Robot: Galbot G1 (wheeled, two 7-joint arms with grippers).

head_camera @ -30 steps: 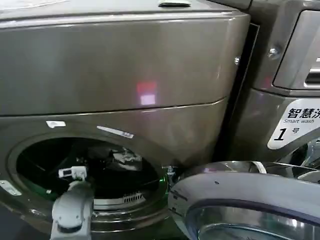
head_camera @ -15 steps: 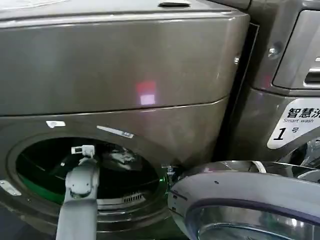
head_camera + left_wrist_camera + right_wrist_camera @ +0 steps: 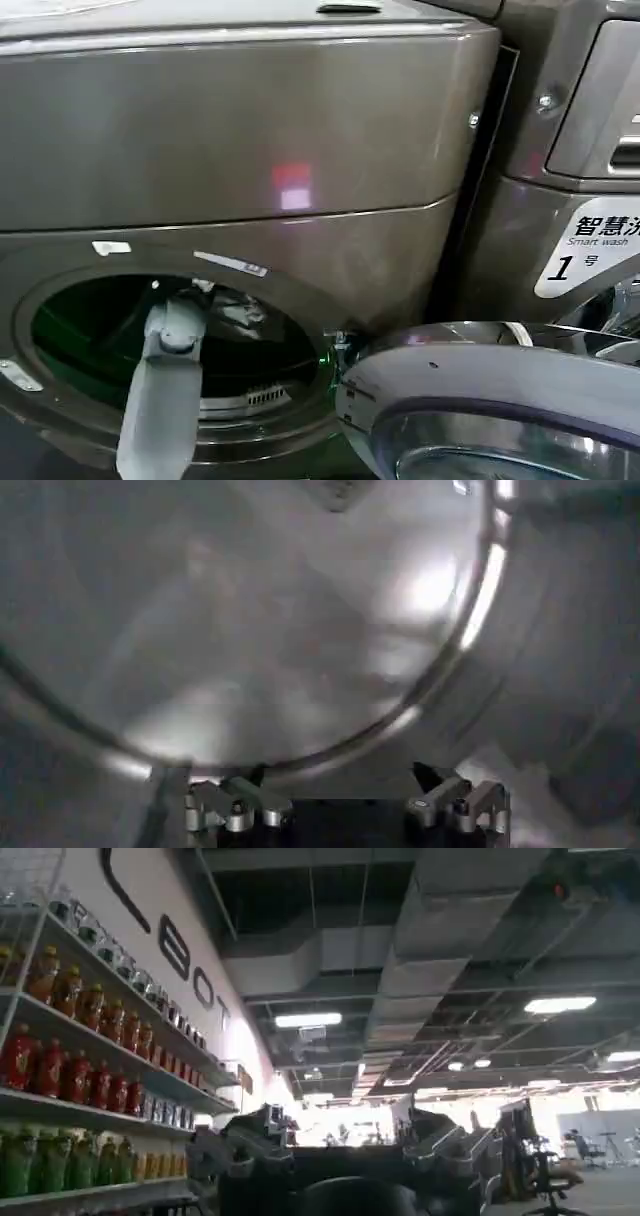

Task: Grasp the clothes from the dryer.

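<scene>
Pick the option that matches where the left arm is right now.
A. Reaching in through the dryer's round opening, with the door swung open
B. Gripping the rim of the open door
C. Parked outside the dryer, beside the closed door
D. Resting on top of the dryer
A: in the head view the left gripper is inside the round opening of the dryer, near the clothes, while the door hangs open to the right.

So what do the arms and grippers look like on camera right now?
The left arm is a smooth, rounded light-grey shell ending in a rounded wrist joint. The left gripper has two grey metal fingers with round screw fittings on a black body. The right gripper has two dark-grey angular fingers on a dark body.
</scene>
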